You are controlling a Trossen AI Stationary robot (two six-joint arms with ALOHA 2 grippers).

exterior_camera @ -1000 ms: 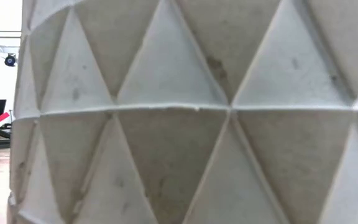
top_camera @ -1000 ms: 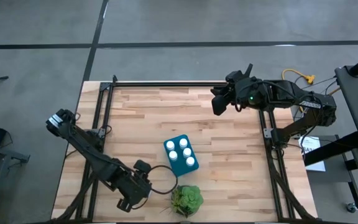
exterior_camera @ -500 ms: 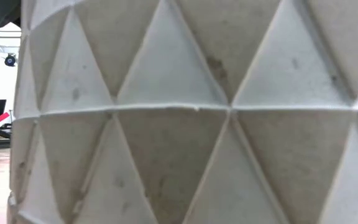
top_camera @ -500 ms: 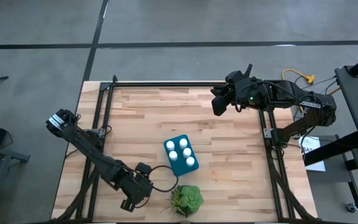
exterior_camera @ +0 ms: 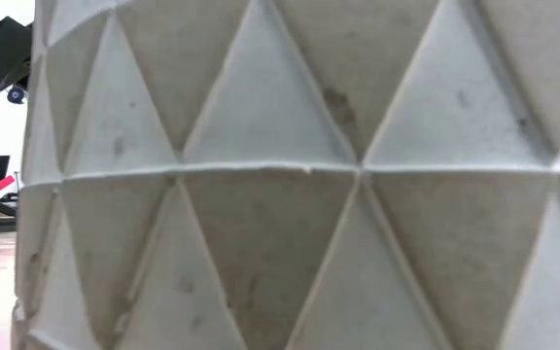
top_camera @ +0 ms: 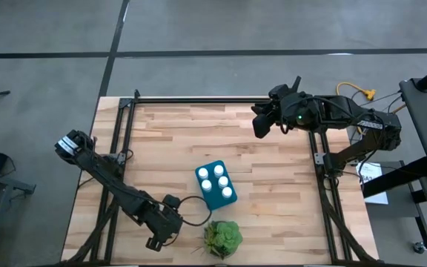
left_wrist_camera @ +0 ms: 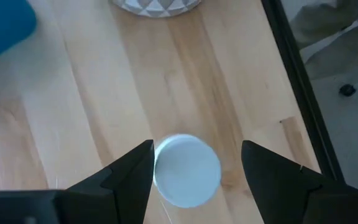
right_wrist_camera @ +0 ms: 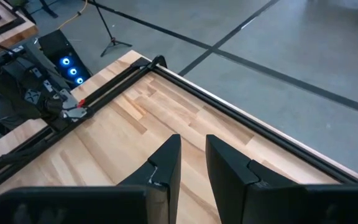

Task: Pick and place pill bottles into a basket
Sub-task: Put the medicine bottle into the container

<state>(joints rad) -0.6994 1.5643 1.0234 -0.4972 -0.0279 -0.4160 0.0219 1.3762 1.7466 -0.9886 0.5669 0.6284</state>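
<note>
Grey concrete floor surrounds a pale wooden table (top_camera: 273, 185) framed by dark rails.

Left side: the left tool (left_wrist_camera: 194, 163) sits low near the table's front edge, just beside the green plant (top_camera: 222, 237). Its fingers stand apart, one on each side of a single pill bottle (left_wrist_camera: 187, 170) seen cap-up between them. One finger looks to be at the cap's edge; the other is clear of it. The bottle is only straddled, not gripped.

Handling judgement: the bottle appears light, rigid and smooth-walled, so it may slip or tip if pinched high. A hold across the body below the cap, fingers square to the cylinder, seems the safest.

Centre: the basket (top_camera: 211, 169) stands on the table just behind the plant. Five white caps (top_camera: 218, 183) show inside it, upright and packed close, filling most of the opening. Judged from this, one bottle remains outside, the one at the left tool.

The plant's white faceted pot (exterior_camera: 299, 175) blocks most of the low view.

Right side: the right tool (right_wrist_camera: 192, 163) waits above the table's far right corner, fingers brought together, holding nothing.
</note>
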